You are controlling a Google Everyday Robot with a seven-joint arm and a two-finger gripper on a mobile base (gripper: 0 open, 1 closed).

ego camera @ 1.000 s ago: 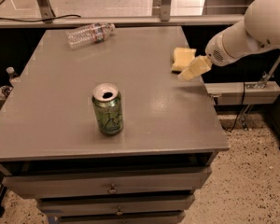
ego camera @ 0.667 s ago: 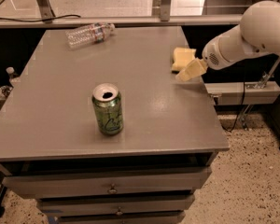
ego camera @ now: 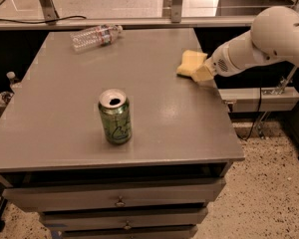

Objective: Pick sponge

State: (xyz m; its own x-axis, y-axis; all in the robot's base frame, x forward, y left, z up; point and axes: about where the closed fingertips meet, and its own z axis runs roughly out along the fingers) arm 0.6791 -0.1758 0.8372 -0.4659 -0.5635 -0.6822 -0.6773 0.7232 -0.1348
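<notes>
The sponge (ego camera: 190, 61) is a small pale yellow foam block lying flat near the right edge of the grey table (ego camera: 65, 113). My gripper (ego camera: 201, 72) comes in from the right on the white arm (ego camera: 269, 39). Its yellowish-tan tip sits low over the table, right against the sponge's near right corner. I cannot tell whether it touches the sponge or holds it.
A green soda can (ego camera: 115, 116) stands upright near the table's front middle. A clear plastic bottle (ego camera: 94, 36) lies on its side at the back left. The table has drawers (ego camera: 119, 200) below. A shelf and cables lie to the right of the table.
My gripper has moved a little to the left along the table's right edge, closing in on the sponge. The can and bottle have not moved.
</notes>
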